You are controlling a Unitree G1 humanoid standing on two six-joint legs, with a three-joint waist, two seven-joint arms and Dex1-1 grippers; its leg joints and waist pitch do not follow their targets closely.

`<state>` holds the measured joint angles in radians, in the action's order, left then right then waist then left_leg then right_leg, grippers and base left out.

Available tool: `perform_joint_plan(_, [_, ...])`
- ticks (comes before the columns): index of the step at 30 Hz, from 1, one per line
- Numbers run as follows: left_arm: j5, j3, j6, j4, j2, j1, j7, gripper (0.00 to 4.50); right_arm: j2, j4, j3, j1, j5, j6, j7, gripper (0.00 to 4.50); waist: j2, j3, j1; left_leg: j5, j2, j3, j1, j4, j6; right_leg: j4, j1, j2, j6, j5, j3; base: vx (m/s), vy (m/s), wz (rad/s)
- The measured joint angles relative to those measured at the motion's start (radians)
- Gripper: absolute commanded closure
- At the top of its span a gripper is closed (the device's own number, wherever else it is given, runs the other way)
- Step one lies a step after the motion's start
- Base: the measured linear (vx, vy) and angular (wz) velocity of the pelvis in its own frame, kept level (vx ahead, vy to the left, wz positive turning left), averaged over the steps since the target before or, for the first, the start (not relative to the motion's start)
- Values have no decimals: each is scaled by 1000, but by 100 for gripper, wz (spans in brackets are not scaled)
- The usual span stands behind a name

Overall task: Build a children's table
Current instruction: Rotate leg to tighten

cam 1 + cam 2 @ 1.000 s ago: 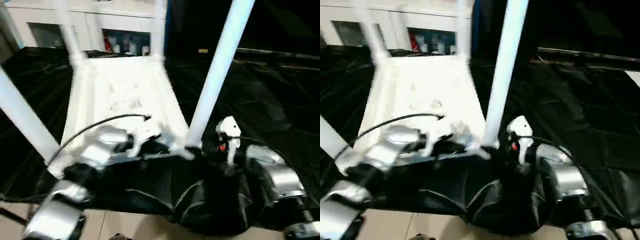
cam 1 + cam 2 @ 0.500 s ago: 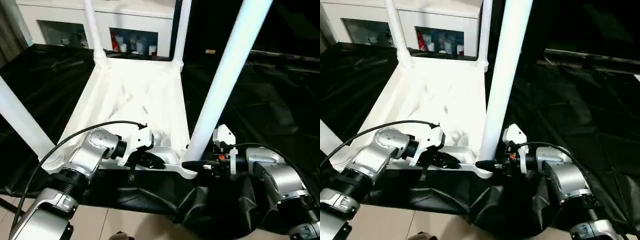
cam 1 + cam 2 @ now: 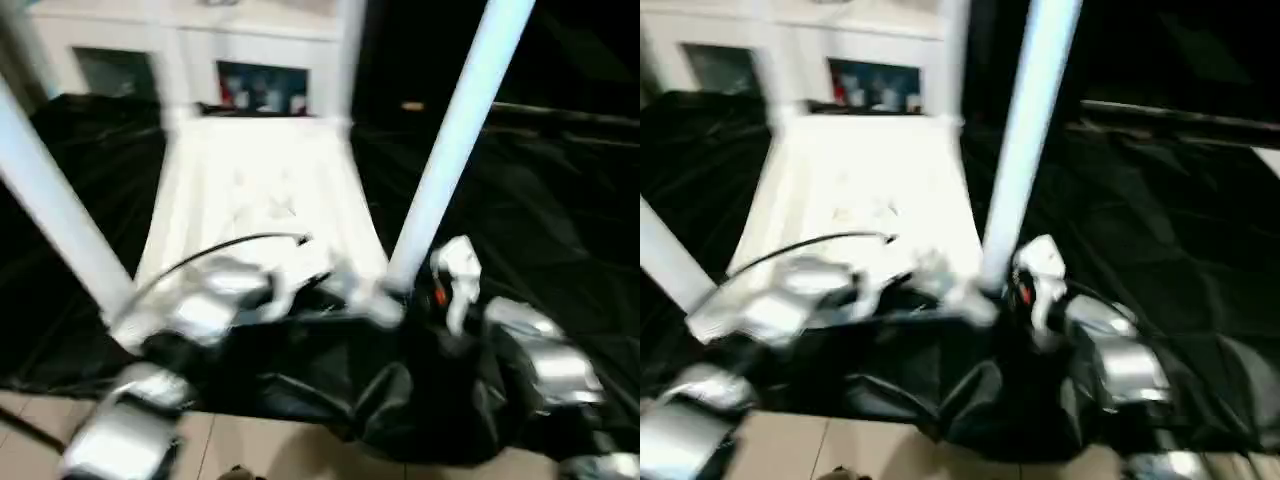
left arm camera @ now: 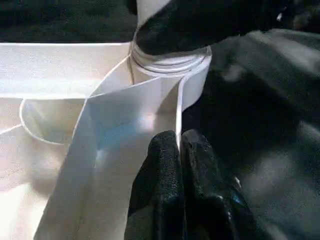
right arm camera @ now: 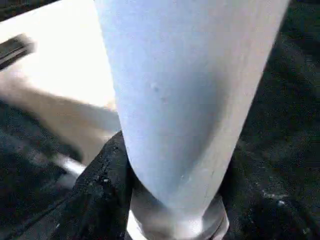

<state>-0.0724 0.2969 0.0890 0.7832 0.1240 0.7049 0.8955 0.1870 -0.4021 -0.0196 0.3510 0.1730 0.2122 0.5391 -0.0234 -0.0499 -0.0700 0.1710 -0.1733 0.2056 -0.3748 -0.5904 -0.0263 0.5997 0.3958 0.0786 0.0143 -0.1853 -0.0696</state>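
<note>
- The tabletop [image 3: 268, 190] is lying upside down on the black-draped work table [image 3: 560, 200], sockets facing up, so the legs can be pushed in from above — that is why the whole piece is resting on its flat face.
- All four legs are standing in their corner sockets; the near right leg [image 3: 455, 130] is rising straight up just in front of the right gripper [image 5: 170, 200].
- The right gripper is wrapping the base of that leg, one black finger [image 5: 102, 190] on either side of the tube right where it is meeting the socket collar; judging by this, it is seating or steadying the leg in its socket.
- The left gripper [image 4: 179, 150] is pressing its two fingers together, with the thin rim wall of the tabletop running right up to the seam between the tips; I cannot tell whether the wall is actually pinched or only touched. It seems to be bracing the tabletop against the push on the leg.
- The corner socket [image 4: 172, 75] is sitting just beyond the left fingertips, with a black finger of the right gripper crossing over it.
- Beyond both grippers, a white cabinet [image 3: 200, 50] is standing behind the work table, well apart.
- The near left leg [image 3: 60, 210] is rising beside the left forearm — a likely thing to bump if that arm is swinging outward.
</note>
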Motion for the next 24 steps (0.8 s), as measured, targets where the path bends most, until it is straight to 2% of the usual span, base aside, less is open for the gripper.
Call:
perform_joint_plan(2, [-6, 0, 9, 26, -35, 14, -62, 450, -38, -14, -23, 15, -14, 4, -96, 249, 3, 1, 5, 0, 0, 0, 0, 1, 0, -4, -1, 0, 0, 0, 0, 0, 0, 0])
perform_joint_plan(6, [-10, -5, 10, 31, -42, 16, -75, 450, -49, -19, -25, 22, -27, 3, -118, 249, 6, 1, 11, 0, 1, 0, 2, 1, 0, -7, -6, 0, 0, 0, 0, 0, 0, 0])
perform_joint_plan(7, [-10, -6, 6, 34, -42, 16, -72, 450, -49, -19, -25, 22, -27, 2, -114, 215, 6, 0, 11, 0, 1, 0, 4, 1, 0, -7, -7, 0, 0, 0, 1, 0, 0, 0])
perform_joint_plan(9, [-10, -6, -4, 38, -37, 16, -65, 450, -49, -19, -25, 21, -24, 0, -98, 180, 7, 0, 12, 0, 1, 0, 6, 1, 0, -7, -8, 0, 0, 0, 1, 0, 0, 0])
perform_joint_plan(14, [-5, -9, -37, 38, 5, 16, 0, 450, -26, -12, -25, 22, 27, 18, 22, 143, 11, -1, 12, 0, 1, 0, 7, 6, 0, -6, -7, 0, 0, 0, 0, 0, 0, 0])
perform_joint_plan(19, [31, -6, -49, -45, 86, -30, 173, 450, 130, 43, 61, 1, 37, 26, 308, 143, 14, -3, 12, 1, 1, 0, 6, 9, 0, -6, -6, 0, 3, 5, 0, 0, 0, 0])
perform_joint_plan(24, [67, -4, -54, -106, 152, -65, 316, 450, 215, 75, 112, -9, 57, 26, 496, 143, 13, -3, -2, 1, 0, 0, 2, 14, -1, -4, 2, -1, 3, 5, -1, 0, 0, 0])
